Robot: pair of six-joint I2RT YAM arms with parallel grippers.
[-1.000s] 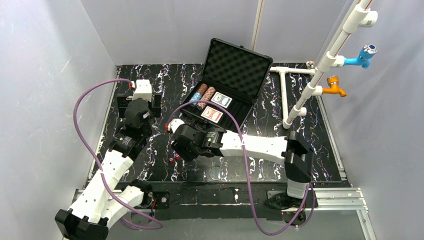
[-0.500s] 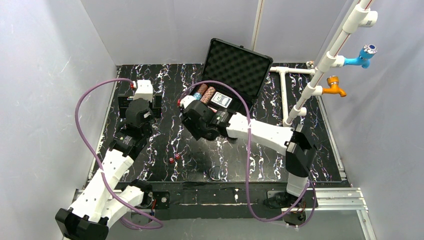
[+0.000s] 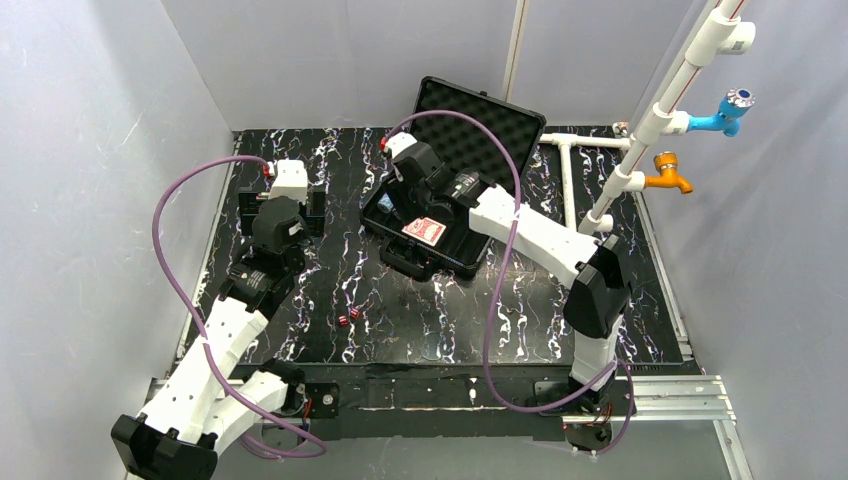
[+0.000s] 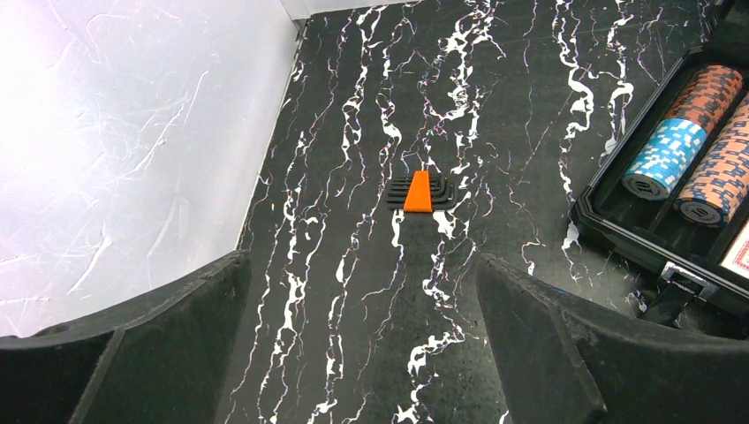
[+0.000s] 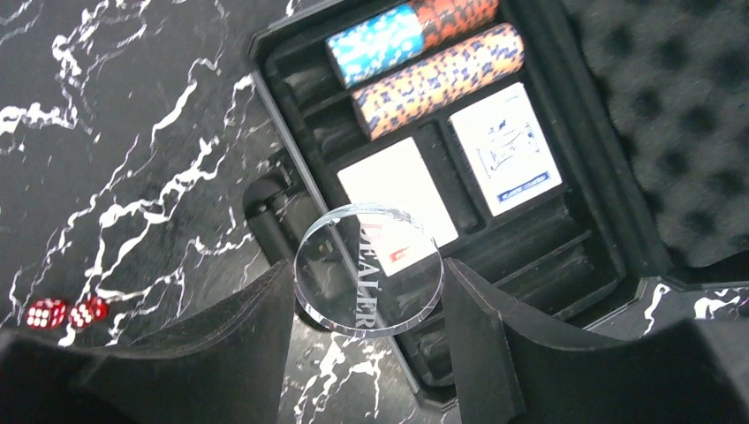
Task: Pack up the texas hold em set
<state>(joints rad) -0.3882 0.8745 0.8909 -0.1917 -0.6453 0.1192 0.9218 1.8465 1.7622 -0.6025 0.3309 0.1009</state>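
Observation:
The black case [image 3: 470,125] lies open at the back, its foam lid raised. Its tray [image 5: 565,238] holds blue [image 5: 375,42], red [image 5: 455,11] and brown [image 5: 437,78] chip stacks, a red card deck [image 5: 397,203] and a blue card deck [image 5: 505,148]. My right gripper [image 5: 369,296] is shut on a clear round disc marked DEALER [image 5: 368,269], held above the tray's near edge. From above, it [image 3: 405,200] hangs over the case. Two red dice [image 3: 347,318] lie on the table, also in the right wrist view [image 5: 66,312]. My left gripper [image 4: 362,353] is open and empty, left of the case.
A white pipe frame with a blue tap [image 3: 730,108] and an orange tap [image 3: 668,172] stands at the back right. An orange wedge on a black ribbed piece [image 4: 419,192] lies ahead of my left gripper. Grey walls close in the left, back and right sides.
My right arm has swung from the table front near the dice back and up to over the open case. The left arm has not moved.

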